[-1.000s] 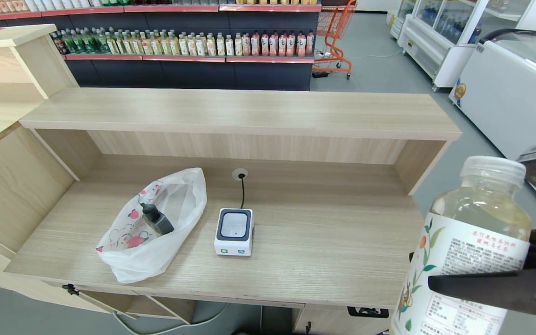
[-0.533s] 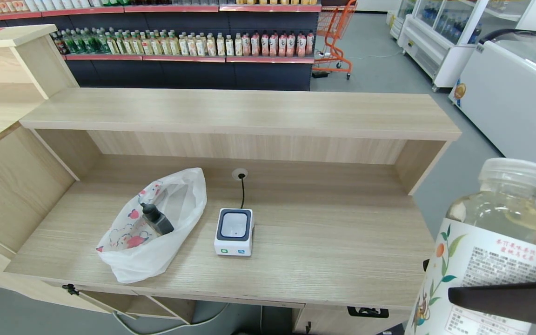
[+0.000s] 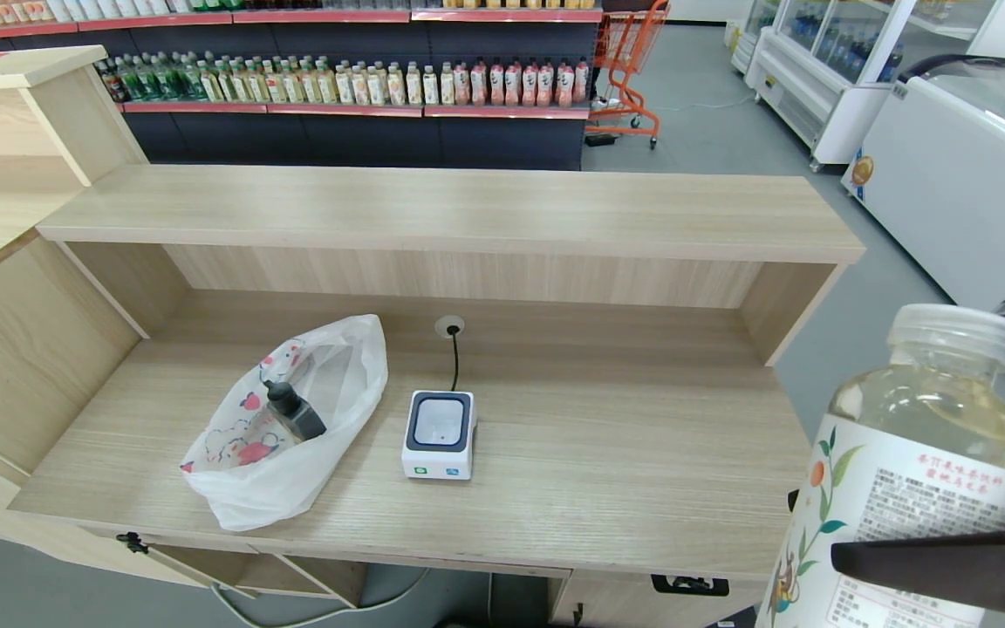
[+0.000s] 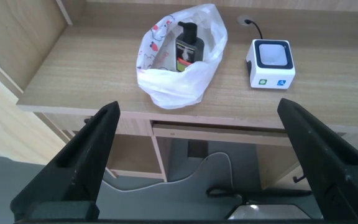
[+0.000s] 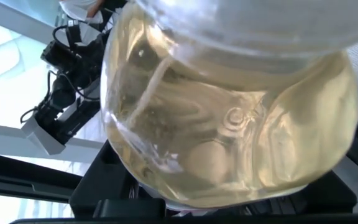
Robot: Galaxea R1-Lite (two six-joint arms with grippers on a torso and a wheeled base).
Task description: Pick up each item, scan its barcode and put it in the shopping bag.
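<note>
The right hand (image 3: 926, 453) grasps the bottle (image 3: 939, 401) upright (likely bound for the scanner (image 3: 439, 433)). The left hand (image 4: 199, 124) hangs released, facing the bag (image 4: 179, 78).

A: Where is bare wood seen on the worktop (image 3: 625, 453)?
B: A wide stretch lies between the scanner (image 3: 439, 433) and the right side panel (image 3: 786, 305). Only a narrow strip lies between the scanner and the shopping bag (image 3: 258, 488).
A: What is found in the way?
B: Headroom at the rear is capped by the upper shelf (image 3: 450, 214), and the cable (image 3: 454, 366) is run behind the scanner. The bag's mouth is partly taken up by a dark pump bottle (image 3: 293, 414). Off the right front corner, the drink bottle (image 3: 912, 462) is held.
</note>
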